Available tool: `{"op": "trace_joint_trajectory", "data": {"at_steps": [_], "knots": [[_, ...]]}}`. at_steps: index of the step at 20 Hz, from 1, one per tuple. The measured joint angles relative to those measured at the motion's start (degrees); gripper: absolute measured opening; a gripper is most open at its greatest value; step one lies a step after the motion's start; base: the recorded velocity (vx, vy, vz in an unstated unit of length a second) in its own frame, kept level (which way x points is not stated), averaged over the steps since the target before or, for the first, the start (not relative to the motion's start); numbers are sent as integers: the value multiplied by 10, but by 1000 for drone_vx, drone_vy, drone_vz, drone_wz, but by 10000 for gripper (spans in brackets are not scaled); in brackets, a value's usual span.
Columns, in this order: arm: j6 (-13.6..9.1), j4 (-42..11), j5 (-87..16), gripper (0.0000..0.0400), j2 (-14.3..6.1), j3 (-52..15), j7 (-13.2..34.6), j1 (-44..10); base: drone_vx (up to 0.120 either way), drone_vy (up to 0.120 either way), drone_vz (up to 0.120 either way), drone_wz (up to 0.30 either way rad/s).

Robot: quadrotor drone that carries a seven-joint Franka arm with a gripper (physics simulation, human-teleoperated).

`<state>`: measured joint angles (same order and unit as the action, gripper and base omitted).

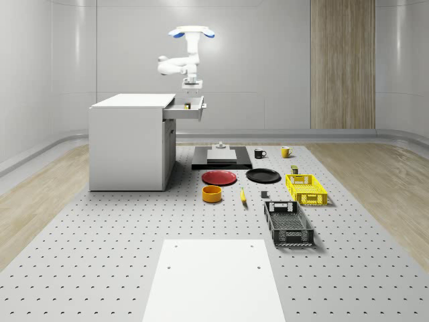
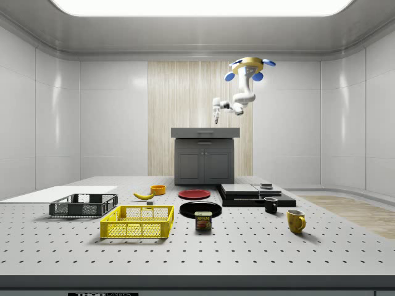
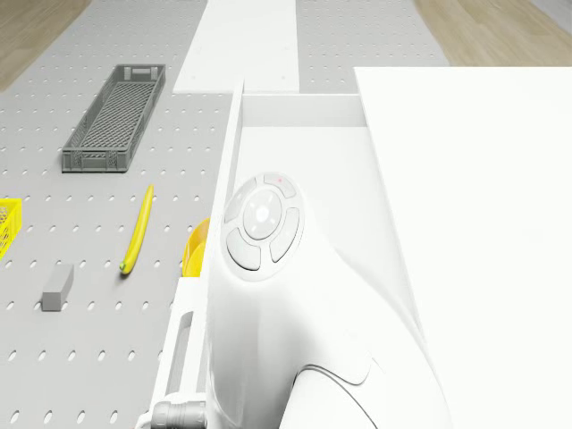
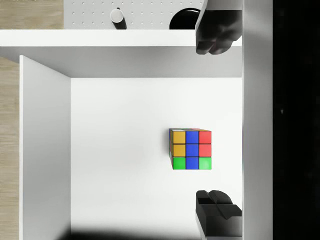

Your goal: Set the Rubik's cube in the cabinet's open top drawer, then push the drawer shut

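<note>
The Rubik's cube [image 4: 191, 149] lies on the white floor of the open top drawer [image 4: 120, 150], near one side wall. My gripper [image 4: 212, 122] hangs above it, open, with one dark finger [image 4: 215, 35] on each side and neither touching the cube. In the whole-scene view the drone [image 1: 190, 31] hovers over the pulled-out drawer [image 1: 188, 113] of the white cabinet [image 1: 127, 141], and the gripper [image 1: 192, 86] points down a little above the cube [image 1: 187, 105]. The side view has the drone [image 2: 249, 63] above the cabinet [image 2: 203, 154].
On the floor beside the cabinet lie a red plate [image 1: 219, 177], a black plate [image 1: 263, 176], an orange bowl [image 1: 212, 194], a banana [image 3: 138, 230], a yellow basket [image 1: 305, 188] and a grey crate [image 1: 288, 223]. A black platform [image 1: 221, 157] sits behind them.
</note>
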<state>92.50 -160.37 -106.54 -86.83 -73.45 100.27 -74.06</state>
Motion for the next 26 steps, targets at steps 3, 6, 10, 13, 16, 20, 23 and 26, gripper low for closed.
{"op": "trace_joint_trajectory", "data": {"at_steps": [3, 6, 10, 13, 16, 20, 23, 26], "knots": [[-1, -1, 4, 400, -1, -4, 0, 0, 0, 120, 0, 0], [-1, -2, 7, 400, -1, -7, 0, 0, 0, 120, 0, 0], [-1, -2, 8, 400, -2, -8, 1, 0, 0, 120, 0, 0], [0, -2, 9, 400, -3, -8, 1, 0, 0, 120, 0, 0], [0, -2, 9, 400, -4, -9, 1, 0, 0, 120, 0, 0], [-156, 1, -22, 400, -83, -39, 131, -124, 0, 120, 0, 0], [-371, 72, 12, 400, -99, -15, 286, -311, 0, 120, -93, 0], [-506, 152, 57, 400, -95, 31, 373, -476, 0, 120, -120, 0]]}}
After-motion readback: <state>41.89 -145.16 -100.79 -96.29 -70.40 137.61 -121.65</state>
